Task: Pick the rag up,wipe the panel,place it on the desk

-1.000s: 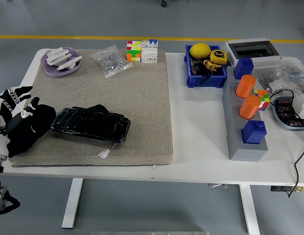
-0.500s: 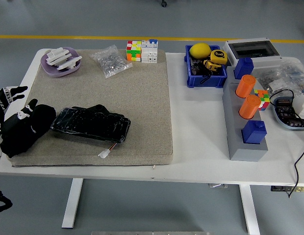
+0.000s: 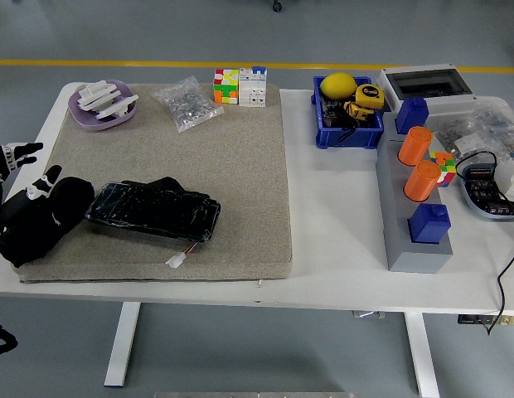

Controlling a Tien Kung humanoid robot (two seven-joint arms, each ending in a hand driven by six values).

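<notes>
Left hand point(image 3: 15, 178) at the mat's point(image 3: 240, 166) left edge: my fingers spread, raised over the black rag point(image 3: 41, 220), gripping nothing. Rag touches the panel's point(image 3: 153, 210) left end.

left black-and-white five-fingered robot hand point(image 3: 16, 178) | at 9 o'clock, frame's left edge | fingers spread, pointing toward 2 o'clock, raised over the table's left edge | right arm: unseen
</notes>
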